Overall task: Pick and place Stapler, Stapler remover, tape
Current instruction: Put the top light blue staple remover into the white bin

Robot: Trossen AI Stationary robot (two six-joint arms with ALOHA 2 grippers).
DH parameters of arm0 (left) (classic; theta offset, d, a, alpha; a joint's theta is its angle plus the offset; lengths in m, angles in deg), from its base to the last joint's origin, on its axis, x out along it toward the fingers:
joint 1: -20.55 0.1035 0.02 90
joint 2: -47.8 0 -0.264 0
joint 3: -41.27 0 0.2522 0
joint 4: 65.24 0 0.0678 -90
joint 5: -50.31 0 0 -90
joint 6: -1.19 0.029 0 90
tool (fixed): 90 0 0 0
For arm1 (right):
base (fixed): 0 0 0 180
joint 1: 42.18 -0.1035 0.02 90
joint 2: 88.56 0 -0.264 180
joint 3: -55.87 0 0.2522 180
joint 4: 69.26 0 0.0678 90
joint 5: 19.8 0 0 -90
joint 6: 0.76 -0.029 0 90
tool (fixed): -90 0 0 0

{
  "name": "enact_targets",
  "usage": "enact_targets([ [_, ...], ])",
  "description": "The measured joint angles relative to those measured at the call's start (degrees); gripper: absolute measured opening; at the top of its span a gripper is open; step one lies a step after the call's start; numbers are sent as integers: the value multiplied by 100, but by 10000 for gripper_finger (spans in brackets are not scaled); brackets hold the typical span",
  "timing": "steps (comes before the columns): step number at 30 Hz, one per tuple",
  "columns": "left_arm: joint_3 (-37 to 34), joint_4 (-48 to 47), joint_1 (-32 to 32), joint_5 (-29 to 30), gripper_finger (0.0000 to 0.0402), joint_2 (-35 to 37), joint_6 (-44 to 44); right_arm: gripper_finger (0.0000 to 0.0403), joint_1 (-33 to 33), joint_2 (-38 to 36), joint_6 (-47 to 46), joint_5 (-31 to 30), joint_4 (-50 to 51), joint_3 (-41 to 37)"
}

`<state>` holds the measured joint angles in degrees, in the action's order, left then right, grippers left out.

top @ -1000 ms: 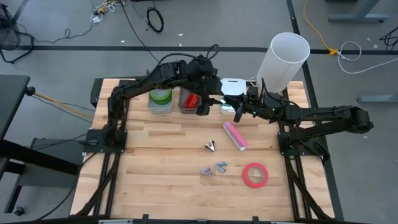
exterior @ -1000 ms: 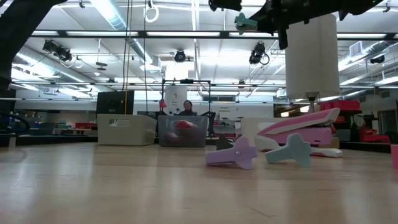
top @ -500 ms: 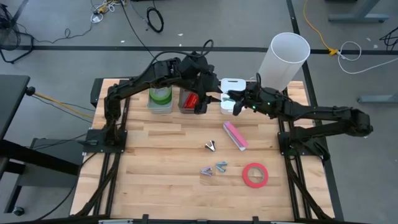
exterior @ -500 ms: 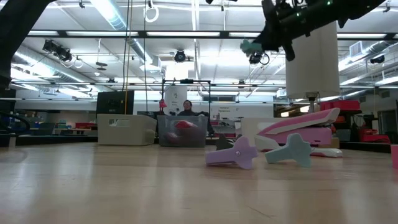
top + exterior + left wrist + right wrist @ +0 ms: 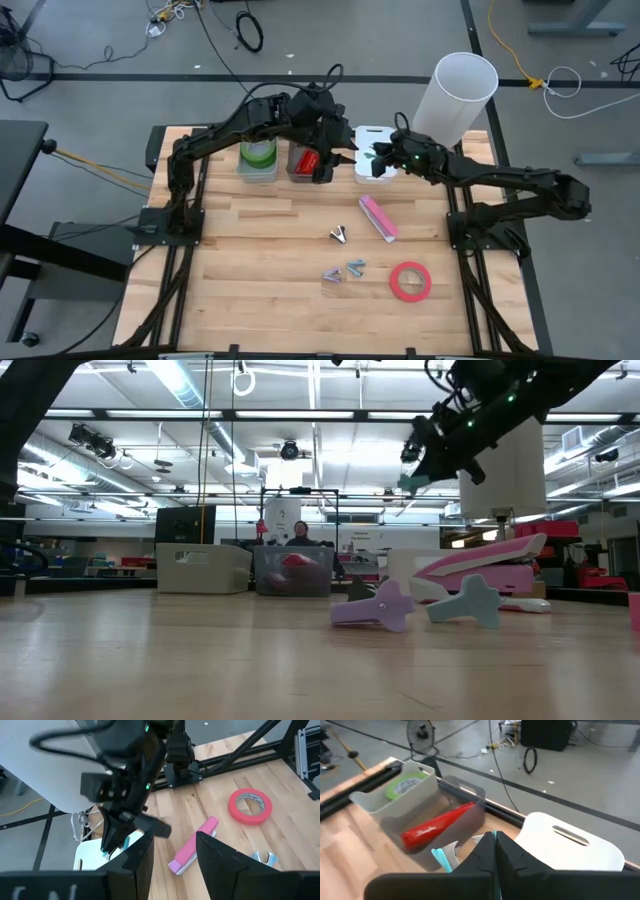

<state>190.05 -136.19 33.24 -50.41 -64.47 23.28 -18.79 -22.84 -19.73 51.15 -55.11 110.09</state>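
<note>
On the wooden table (image 5: 250, 250), the right end effector (image 5: 380, 156) grips a teal staple remover (image 5: 408, 483) over the white bin (image 5: 371, 133); the left end effector (image 5: 330, 165) is half open, empty.

Bench (image 5: 260, 260): pale wood planks, butcher-block grain.
Flat ring-shaped tape roll (image 5: 410, 281): red-pink.
Green tape roll (image 5: 258, 153) in translucent grey bin (image 5: 257, 172).
Red stapler (image 5: 437, 825) in second clear grey bin (image 5: 470, 812).
Pink slim stapler (image 5: 379, 218) with white underside.
Staple removers: lilac claw-shaped (image 5: 378, 607), teal claw-shaped (image 5: 469, 601).
White plastic tray (image 5: 366, 134).
White tall cylinder (image 5: 455, 95).
Arms: black.
</note>
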Motion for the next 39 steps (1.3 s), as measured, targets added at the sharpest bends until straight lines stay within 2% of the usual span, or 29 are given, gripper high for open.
enact_targets([
  [10,-2,-3,0,0,149,0,4,3,348,806,-12,-302,-204,0],
  [26,-2,-7,0,0,149,0,0,4,667,1396,-167,-299,-414,2],
  [32,-2,-7,0,0,149,0,4,26,663,1396,-161,-251,-426,2],
  [39,-2,-7,0,0,149,0,7,78,663,1396,-159,-251,-426,2],
])
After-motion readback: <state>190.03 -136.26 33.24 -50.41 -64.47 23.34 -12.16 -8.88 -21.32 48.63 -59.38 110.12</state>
